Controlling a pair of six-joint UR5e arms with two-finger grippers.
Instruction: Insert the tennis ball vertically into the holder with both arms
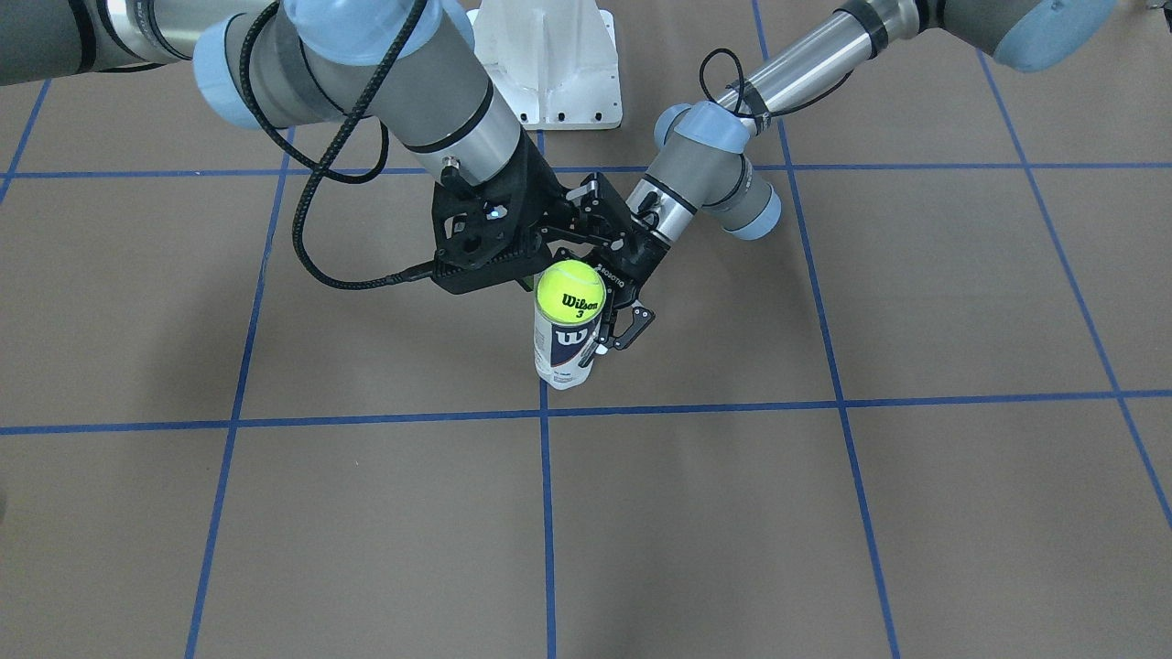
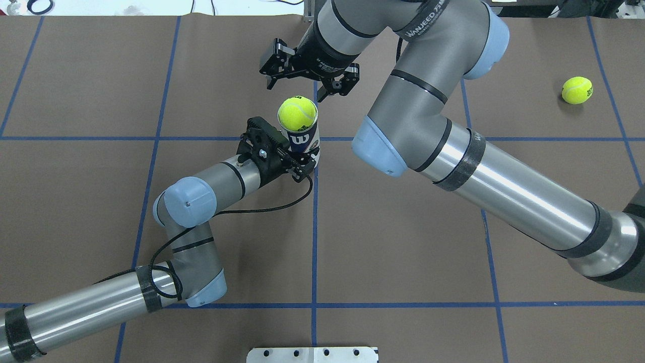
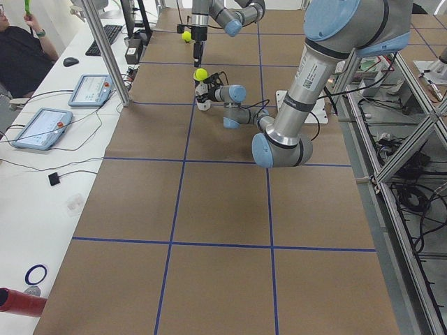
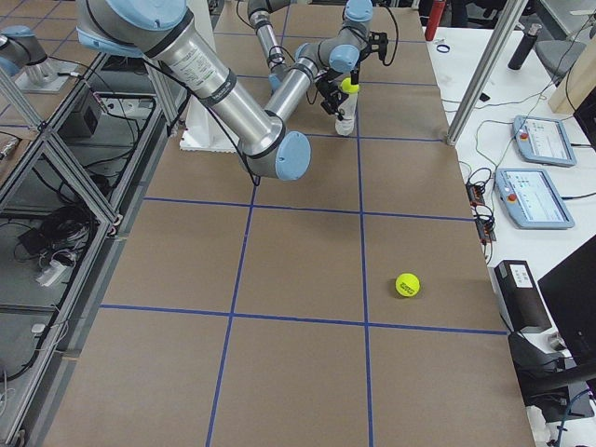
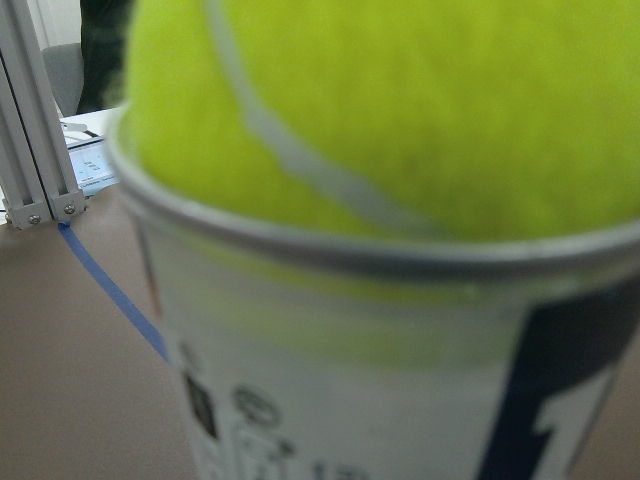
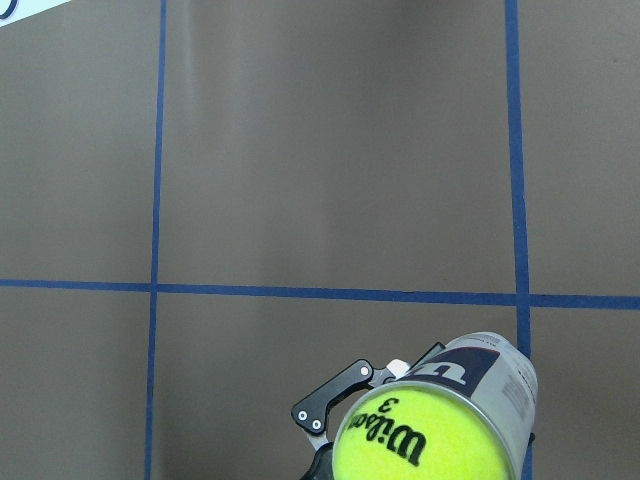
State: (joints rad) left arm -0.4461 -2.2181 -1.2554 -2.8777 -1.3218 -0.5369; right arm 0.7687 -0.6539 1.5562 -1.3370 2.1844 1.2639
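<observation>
The holder (image 2: 304, 142), a clear can with a white and navy label, stands upright on the brown table. My left gripper (image 2: 305, 160) is shut on its lower body from the side. The tennis ball (image 2: 297, 113) sits in the holder's open mouth, with most of it still above the rim. In the left wrist view the tennis ball (image 5: 400, 100) fills the top over the holder's rim (image 5: 380, 260). My right gripper (image 2: 308, 89) hangs just beyond and above the ball, open, with nothing between its fingers. The right wrist view looks down on the tennis ball (image 6: 420, 435).
A second tennis ball (image 2: 577, 89) lies loose at the far right of the table. A white metal pedestal base (image 1: 549, 64) stands at the robot's side. Blue tape lines grid the brown table. A person (image 3: 17, 56) sits at the side desk with tablets.
</observation>
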